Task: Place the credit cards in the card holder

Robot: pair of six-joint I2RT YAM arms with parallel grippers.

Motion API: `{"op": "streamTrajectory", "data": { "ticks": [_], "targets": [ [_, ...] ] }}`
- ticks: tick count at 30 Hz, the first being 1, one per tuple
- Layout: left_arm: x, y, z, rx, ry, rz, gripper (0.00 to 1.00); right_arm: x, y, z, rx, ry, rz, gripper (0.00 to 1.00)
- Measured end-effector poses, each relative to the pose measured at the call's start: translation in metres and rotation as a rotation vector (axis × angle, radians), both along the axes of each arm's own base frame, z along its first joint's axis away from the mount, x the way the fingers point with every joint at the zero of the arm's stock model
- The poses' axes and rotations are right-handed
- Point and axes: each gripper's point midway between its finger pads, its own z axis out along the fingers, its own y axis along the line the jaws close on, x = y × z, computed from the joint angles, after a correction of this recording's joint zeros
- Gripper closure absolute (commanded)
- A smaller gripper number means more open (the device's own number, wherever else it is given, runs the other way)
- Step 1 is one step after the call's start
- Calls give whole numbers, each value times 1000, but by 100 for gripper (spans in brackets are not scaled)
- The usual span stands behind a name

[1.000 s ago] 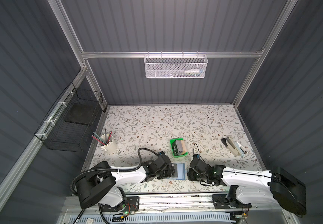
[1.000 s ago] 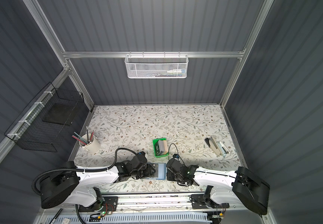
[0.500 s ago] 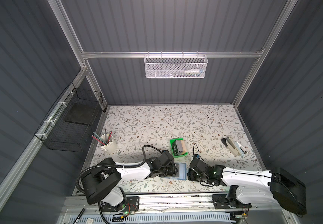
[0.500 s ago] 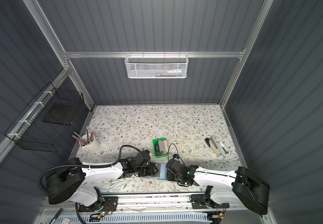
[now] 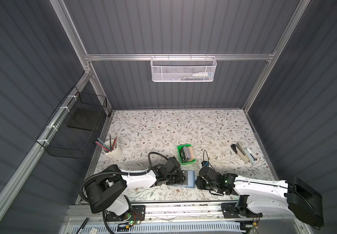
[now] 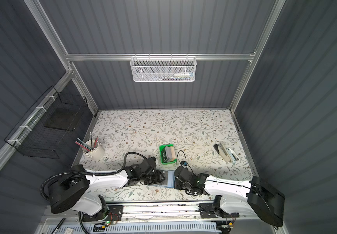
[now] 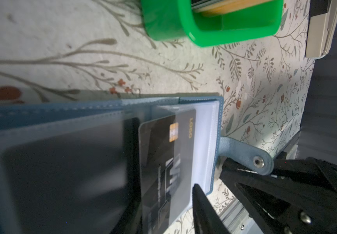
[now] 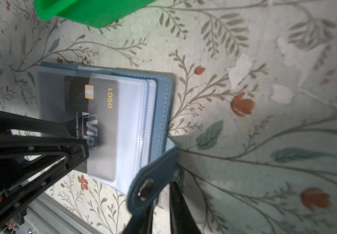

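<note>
Two robot arms meet over an open blue card holder point(image 5: 190, 178) near the front edge of a floral-patterned worktop point(image 5: 163, 129). In both top views the left end effector point(image 5: 180, 178) covers the holder's left half and the right end effector point(image 5: 199, 182) sits at its right edge. The other credit cards point(image 5: 188, 155) are stacked in a green tray point(image 5: 184, 145) just behind, with a pencil cup point(image 5: 112, 151) off to the left and a stapler point(image 5: 243, 155) well to the right. The left wrist view shows a dark card point(image 7: 159, 162) with a gold chip lying partway inside a clear sleeve point(image 7: 206, 141) of the card holder point(image 7: 102, 105). One black fingertip point(image 7: 199, 194) of the left end effector lies over the card's edge; whether that end effector pinches the card cannot be told. In the right wrist view the left end effector point(image 8: 82, 143) has its tip over the white "VIP" lettering on the dark card point(image 8: 102, 121). The holder's snap tab point(image 8: 153, 174) is raised against the right end effector's fingers point(image 8: 179, 212), which stand narrowly apart; whether they grip the tab cannot be told.
</note>
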Motion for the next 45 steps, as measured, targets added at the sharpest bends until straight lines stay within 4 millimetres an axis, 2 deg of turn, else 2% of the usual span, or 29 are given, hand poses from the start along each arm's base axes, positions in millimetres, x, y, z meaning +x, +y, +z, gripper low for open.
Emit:
{"op": "streamTrajectory", "data": {
  "ticks": [6,13,20,24,33,42,45],
  "targets": [
    [0,-1,1,-14,12,17,60,-3,-2,-8,-24,27,4,81],
    [0,-1,3,-23,15,24,54,0,5,-10,-35,37,4,85],
    [-2,16,5,57,17,13,47,2,7,-11,-53,43,2,87],
    [5,25,7,94,17,15,47,2,7,-11,-57,45,2,87],
    [7,32,7,136,16,-12,49,2,7,-11,-68,49,3,88],
    [7,25,3,108,40,-32,59,2,7,-11,-75,38,4,88],
    [7,22,2,99,45,-39,59,2,7,-11,-76,37,4,88]
  ]
}}
